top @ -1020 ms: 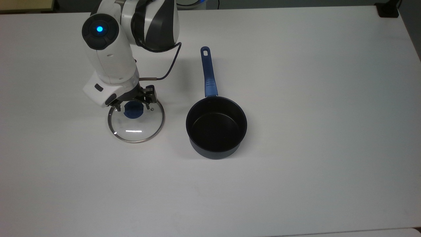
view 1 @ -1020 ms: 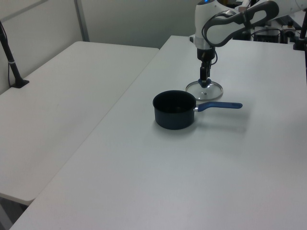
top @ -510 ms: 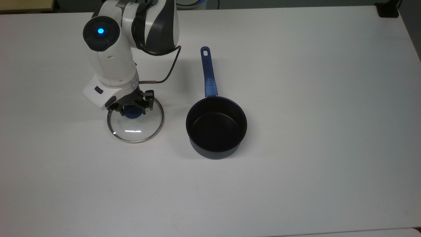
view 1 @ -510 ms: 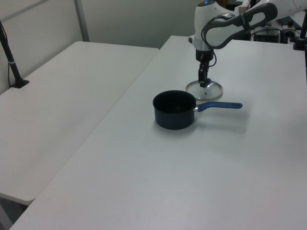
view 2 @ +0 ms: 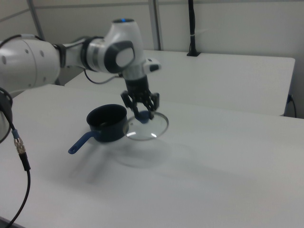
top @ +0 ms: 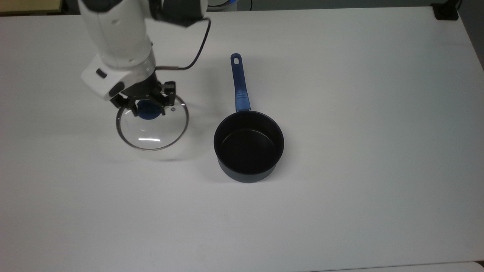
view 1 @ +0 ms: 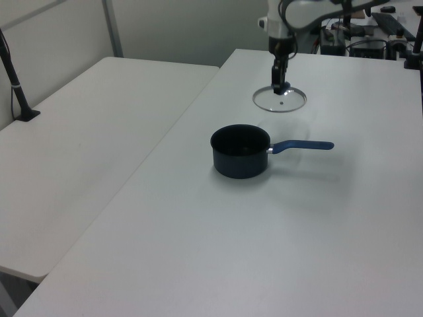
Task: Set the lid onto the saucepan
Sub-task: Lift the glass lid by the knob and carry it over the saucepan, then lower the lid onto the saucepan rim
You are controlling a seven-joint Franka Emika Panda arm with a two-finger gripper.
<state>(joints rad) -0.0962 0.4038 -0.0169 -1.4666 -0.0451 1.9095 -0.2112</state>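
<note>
Hand [top: 148, 105] clamped on the blue knob of the lid [top: 152, 126], carrying it clear of the worktop [top: 359, 113], level, well apart from the saucepan [top: 248, 145]. Carrying step under way; next, across to the top view's right, centred over the rim, then down. Nothing between; blue handle [top: 239, 84] pointing away.

Top view looks straight down on the table [top: 340, 113], left view looks along it from a far corner, right view sits nearer and lower, all three share the saucepan [top: 248, 145] and lid [top: 152, 122].
</note>
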